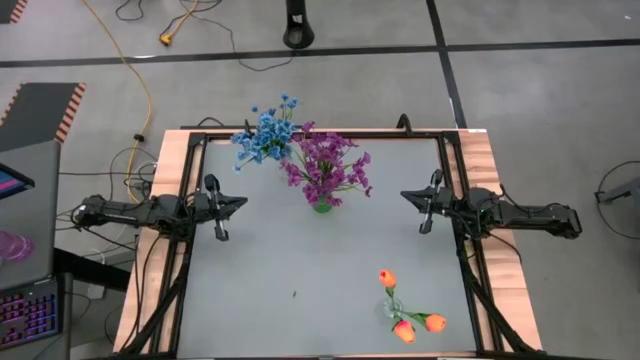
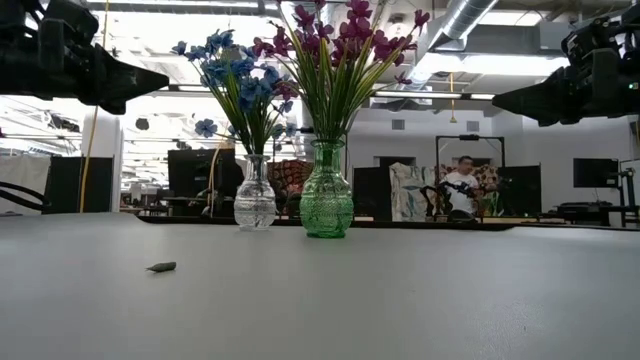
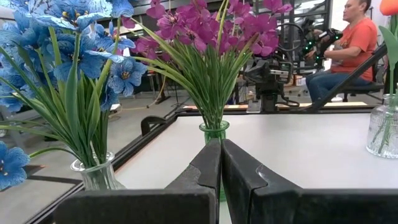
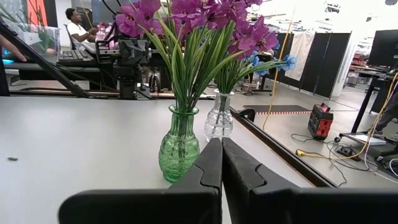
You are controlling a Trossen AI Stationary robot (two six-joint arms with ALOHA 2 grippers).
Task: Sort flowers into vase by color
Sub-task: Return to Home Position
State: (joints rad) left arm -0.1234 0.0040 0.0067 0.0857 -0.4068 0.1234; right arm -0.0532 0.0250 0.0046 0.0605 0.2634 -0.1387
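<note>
The left gripper (image 3: 219, 146) is shown clenched, its two dark fingers pressed together on nothing, held over the left side of the grey table (image 1: 300, 255). The right gripper (image 4: 219, 143) is likewise clenched and empty, over the right side. Between them, toward the far edge, purple-magenta flower sprigs (image 1: 325, 165) are stood in a green ribbed glass vase (image 2: 326, 200). Just beside it, blue flower sprigs (image 1: 262, 135) are stood in a clear glass vase (image 2: 254, 205). Well apart, near the right corner of the near edge, three orange-red tulip buds (image 1: 403, 331) are held in a transparent vase (image 3: 382, 127). A small dark scrap (image 2: 160, 267) is seen lying on the tabletop.
</note>
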